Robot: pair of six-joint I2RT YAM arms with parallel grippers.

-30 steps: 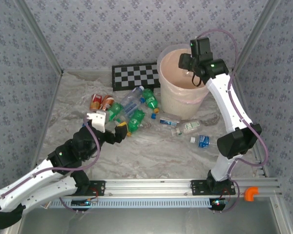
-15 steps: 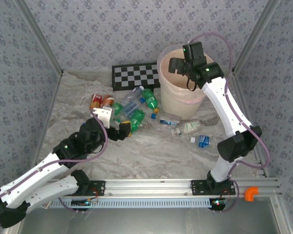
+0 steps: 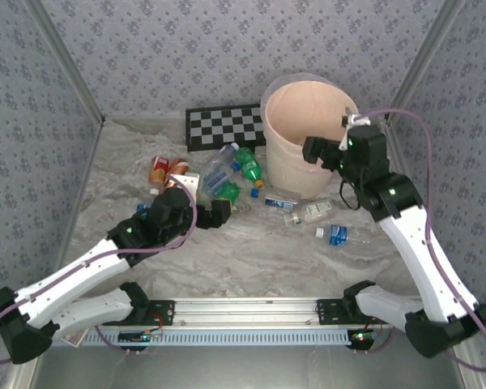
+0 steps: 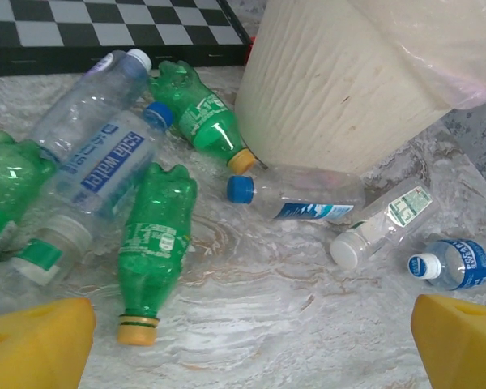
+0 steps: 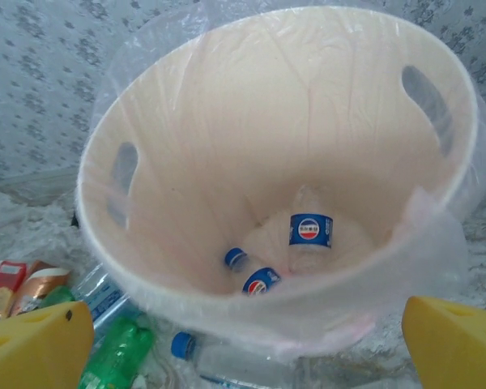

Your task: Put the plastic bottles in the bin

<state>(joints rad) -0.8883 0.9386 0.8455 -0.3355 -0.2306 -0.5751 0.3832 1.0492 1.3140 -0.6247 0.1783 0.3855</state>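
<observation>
The peach-cream bin (image 3: pixel 285 154) stands at the back right. Looking down into the bin (image 5: pixel 186 121), two clear blue-labelled bottles (image 5: pixel 310 237) lie at its bottom. My right gripper (image 3: pixel 318 153) hovers at the bin's near rim; its jaws (image 5: pixel 247 352) are wide open and hold nothing. Bottles litter the table left of the bin: green ones (image 3: pixel 249 164), a red/orange pair (image 3: pixel 159 168), clear ones (image 3: pixel 279 201). My left gripper (image 3: pixel 216 212) is open and empty just short of a green yellow-capped bottle (image 4: pixel 154 239), with bare table between its yellow fingertips (image 4: pixel 36 344).
A flat black-and-white checkerboard (image 3: pixel 224 126) lies at the back, left of the bin. Near the bin's foot lie a blue-capped clear bottle (image 4: pixel 300 194), a white-capped one (image 4: pixel 381 223) and a small blue-labelled one (image 4: pixel 452 264). Patterned walls close in three sides.
My right gripper has drawn back from above the bin's mouth to its near rim. My left arm has reached further right towards the bottle pile.
</observation>
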